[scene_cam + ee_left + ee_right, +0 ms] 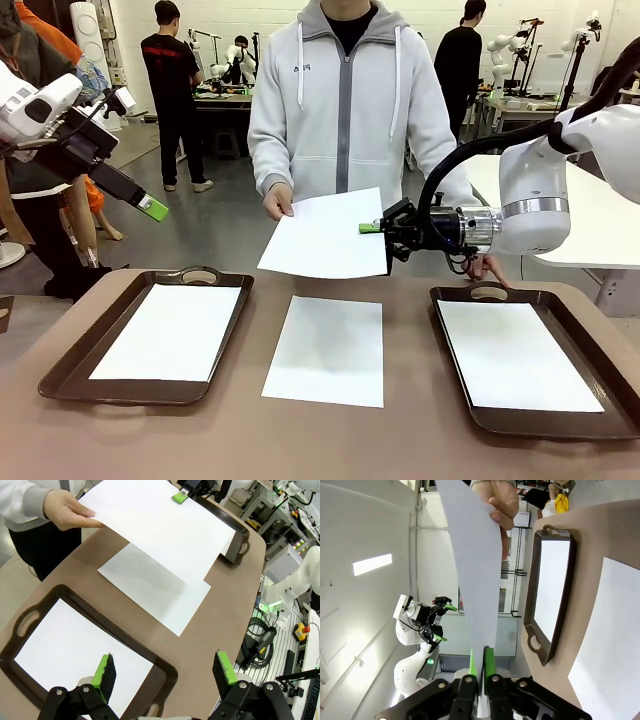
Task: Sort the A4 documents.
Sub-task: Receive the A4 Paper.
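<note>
The right tool (371, 228) is pinching the offered A4 sheet (325, 235) by its edge, the left tool (165, 669) gaping; pull level once the person's hand (279, 203) lets go.

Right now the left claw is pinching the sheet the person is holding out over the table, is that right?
Not quite. It is the right claw, not the left, that is pinching the sheet the person is holding out over the table; the front view shows it. The left claw hangs open off to the side.
</note>
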Tool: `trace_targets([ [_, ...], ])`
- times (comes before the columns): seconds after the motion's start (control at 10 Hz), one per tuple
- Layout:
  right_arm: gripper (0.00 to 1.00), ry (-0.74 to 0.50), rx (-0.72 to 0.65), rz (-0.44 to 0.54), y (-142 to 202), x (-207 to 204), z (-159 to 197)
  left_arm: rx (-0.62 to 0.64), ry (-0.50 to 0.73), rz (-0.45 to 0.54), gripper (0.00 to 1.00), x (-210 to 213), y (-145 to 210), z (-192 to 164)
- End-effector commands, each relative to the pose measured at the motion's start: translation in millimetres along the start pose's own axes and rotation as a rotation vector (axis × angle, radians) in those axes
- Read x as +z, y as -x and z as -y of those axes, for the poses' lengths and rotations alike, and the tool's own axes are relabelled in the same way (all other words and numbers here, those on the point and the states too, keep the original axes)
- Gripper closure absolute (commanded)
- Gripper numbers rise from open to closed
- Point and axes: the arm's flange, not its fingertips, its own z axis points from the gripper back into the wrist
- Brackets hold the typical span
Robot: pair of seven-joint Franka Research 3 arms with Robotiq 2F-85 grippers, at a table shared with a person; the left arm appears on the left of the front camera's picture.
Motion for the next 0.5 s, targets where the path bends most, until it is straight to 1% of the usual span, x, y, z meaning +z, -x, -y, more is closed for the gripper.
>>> trace_targets([
  [0.0,1.00,-0.017,-0.025,-0.010,-7.0,-1.2,-0.9,0.002,-0.003,0.000,0.00,0.0,-1.0,0.8],
  [0.4,1.00,-0.019,-0.031,-0.014,-5.3,0.5,1.5,0.002,-0.003,0.000,0.00,0.0,-1.0,0.8],
])
